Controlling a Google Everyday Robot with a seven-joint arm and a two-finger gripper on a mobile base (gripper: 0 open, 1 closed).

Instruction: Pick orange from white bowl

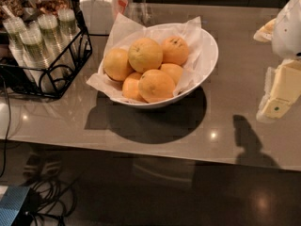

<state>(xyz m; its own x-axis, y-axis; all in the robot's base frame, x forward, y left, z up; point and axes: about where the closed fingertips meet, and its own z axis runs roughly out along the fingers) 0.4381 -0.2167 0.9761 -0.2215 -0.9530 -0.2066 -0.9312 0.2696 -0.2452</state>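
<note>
The white bowl (208,55), lined with crinkled white paper, stands in the middle of the glossy counter. It holds several oranges. The orange (145,54), large, pale yellow-orange and dimpled, sits on top of the pile at centre left. A deeper-orange one with dark specks (175,50) lies to its right, and smaller ones lie in front and to the left. My gripper (276,106) is at the right edge of the view, well to the right of the bowl, above the counter, with its yellowish tip pointing down. It touches nothing.
A black wire rack (51,86) with stacked plastic cups (40,44) stands at the left. A white-lidded container (98,6) is behind the bowl. The counter's front edge (155,157) runs across the view. Cables (44,199) lie on the floor at the bottom left.
</note>
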